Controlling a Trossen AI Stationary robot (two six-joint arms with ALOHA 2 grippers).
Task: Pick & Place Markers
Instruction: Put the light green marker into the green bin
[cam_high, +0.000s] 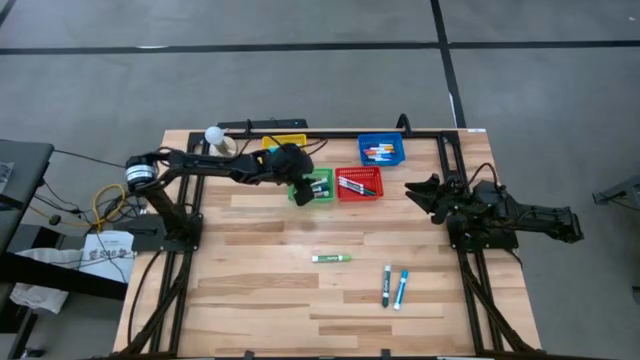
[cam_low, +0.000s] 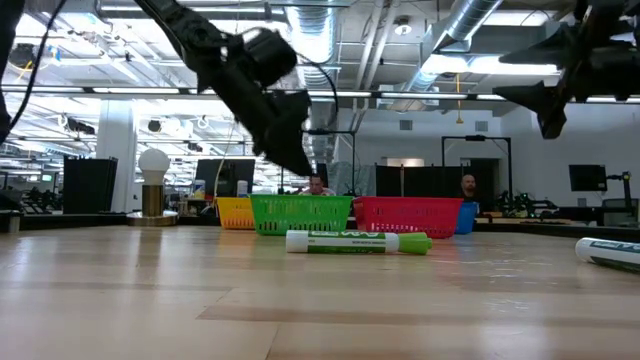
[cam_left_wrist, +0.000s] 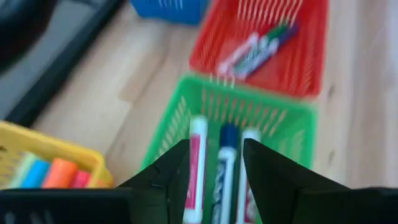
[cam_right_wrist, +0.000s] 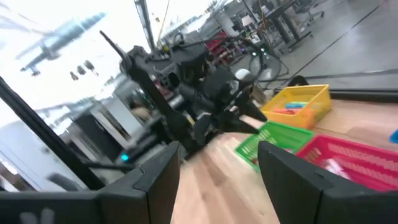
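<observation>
The left gripper (cam_high: 300, 186) hangs just above the green basket (cam_high: 322, 194), the landmark here, in the row of baskets at the table's (cam_high: 260, 300) far edge. Its wrist view shows the fingers (cam_left_wrist: 165, 177) apart with nothing between them, and three markers (cam_left_wrist: 221, 168) lying side by side inside that basket below: one pink-banded, one blue, one with a white cap. This looks like the moment just after a drop, so the step in hand is most likely the release into the green basket.

Just left of the green basket sits the yellow basket (cam_high: 283, 143), with orange, blue and pink markers in it. Just right of it is the red basket (cam_high: 360, 184), holding a few markers, and beyond that the blue basket (cam_high: 382, 151), also filled.

Three markers lie loose on the table, nearer the front than the green basket: a green marker (cam_high: 331, 258) almost straight in front of it, then a dark green marker (cam_high: 386, 285) and a blue marker (cam_high: 402, 289) close together further right.

The right gripper (cam_high: 425, 194) waits well right of the green basket, fingers apart and empty.

The next move probably calls for lifting clear of the basket rim, then reaching for the green marker.
</observation>
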